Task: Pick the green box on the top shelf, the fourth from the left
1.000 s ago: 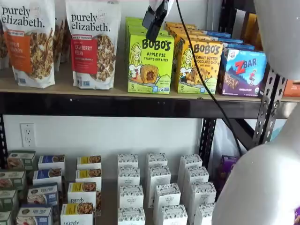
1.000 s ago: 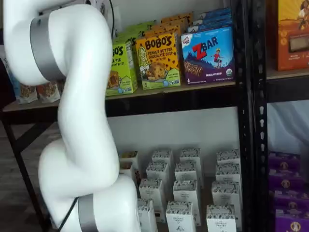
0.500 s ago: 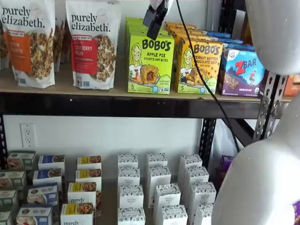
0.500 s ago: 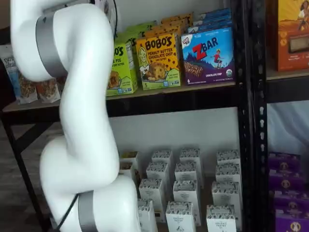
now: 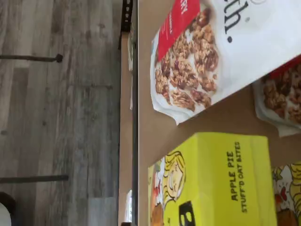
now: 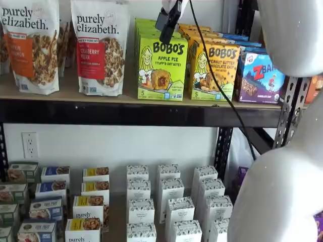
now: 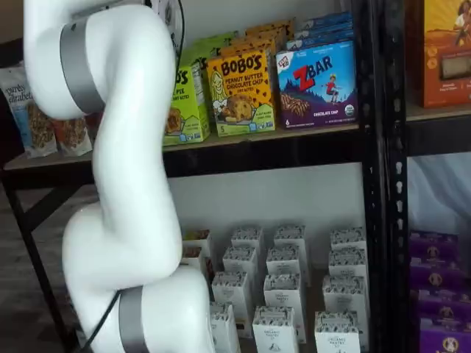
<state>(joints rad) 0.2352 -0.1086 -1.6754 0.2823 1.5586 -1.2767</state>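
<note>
The green box stands at the front of a row on the top shelf, lime-green with "BOBO'S Apple Pie" on its face. In a shelf view my arm hides the left part of the green box. The wrist view shows the box's top and front close up on the tan board. My gripper hangs from above, its black fingers in front of the box's upper edge. It is open and holds nothing.
Two granola bags stand left of the green box. A yellow-orange Bobo's box and a blue ZBar box stand to its right. My white arm fills the foreground. Small white cartons crowd the lower shelf.
The black fingers have hardly moved. The white arm links have drifted sideways, uncovering more of the granola bags at the left in one shelf view.
</note>
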